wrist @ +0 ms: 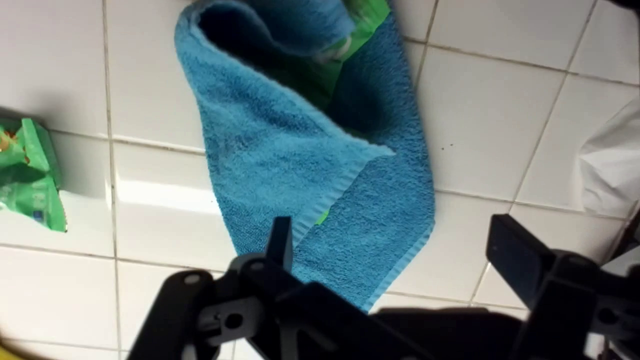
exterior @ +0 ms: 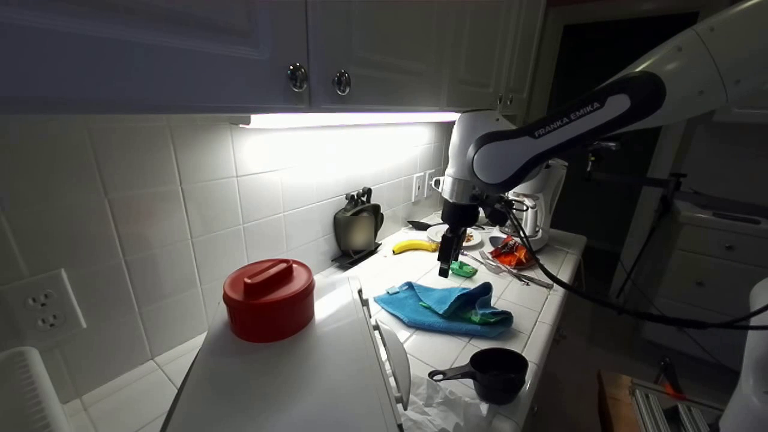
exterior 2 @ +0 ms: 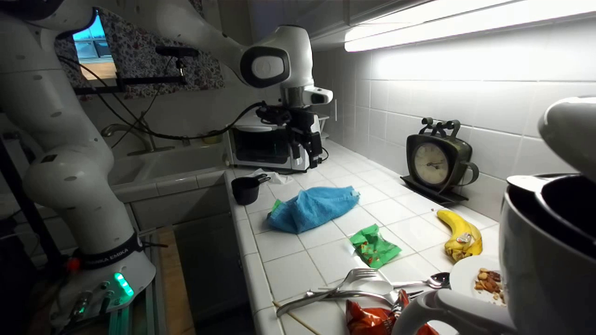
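Wrist view, L to R: green bag [wrist: 30, 195] cut off at the L edge, then blue towel [wrist: 270, 145] in the middle, then a crumpled white sheet [wrist: 612, 160] at the R edge (paper or plastic, can't tell). Towel is terry, rumpled, lying on white tiled counter [wrist: 480, 120]; one flap folded over the lower layer, w/ ribbed hem band running diag. along the flap's edge & another band at lower R. Dark hollow gapes nr the top of the fold; a green wrapper [wrist: 367, 25] pokes out there, mostly hid by cloth. Small green sliver also shows by the flap's hem.

In an exterior view, L to R: black measuring cup [exterior 2: 245, 190], towel as a low bunched mound, green bag apart from it & nearer the camera, banana [exterior 2: 458, 232] R of that.

Arm pose, in an exterior view, L to R: base [exterior 2: 104, 265] upright at far L, upper links stretched R, last section bent straight down, gripper [wrist: 397, 247] seen against toaster oven [exterior 2: 260, 144]. In an exterior view the arm [exterior: 558, 129] slants down fr upper R to a near-vert. wrist. Gripper points down, hanging above the counter, apart from towel. Fingers [wrist: 517, 260] spread wide; in wrist view, L one overlaps towel's lower L part, R one is over bare tile.
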### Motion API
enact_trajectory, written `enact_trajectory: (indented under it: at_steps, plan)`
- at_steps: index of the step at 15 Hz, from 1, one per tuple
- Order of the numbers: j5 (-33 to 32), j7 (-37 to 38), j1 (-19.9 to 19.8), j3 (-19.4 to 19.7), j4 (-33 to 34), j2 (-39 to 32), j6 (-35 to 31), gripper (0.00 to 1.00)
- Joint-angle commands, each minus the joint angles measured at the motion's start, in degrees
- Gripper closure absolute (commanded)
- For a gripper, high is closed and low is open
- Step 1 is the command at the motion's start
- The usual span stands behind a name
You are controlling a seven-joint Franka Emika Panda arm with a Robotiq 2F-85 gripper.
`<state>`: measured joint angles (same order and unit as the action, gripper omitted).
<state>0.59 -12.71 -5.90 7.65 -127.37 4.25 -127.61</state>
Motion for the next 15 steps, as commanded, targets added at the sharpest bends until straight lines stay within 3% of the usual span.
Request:
enact_trajectory:
  at_steps: [1, 5, 7, 9, 15]
  plan:
    - [2.44, -11.17, -0.56, 1.1, 0.05, -4.65, -8.89, 0.0]
    - [7.41, -21.12, -2.16, 0.55, 2.02, -10.54, -15.52, 0.0]
    - [10.39, -22.63, -3.2, -0.19, 3.24, -13.21, -17.96, 0.0]
    - [13.75, -19.69, -3.99, -0.96, 4.65, -15.04, -19.0, 0.0]
    - [15.65, -7.92, -5.29, -1.94, 8.66, -20.08, -22.04, 0.0]
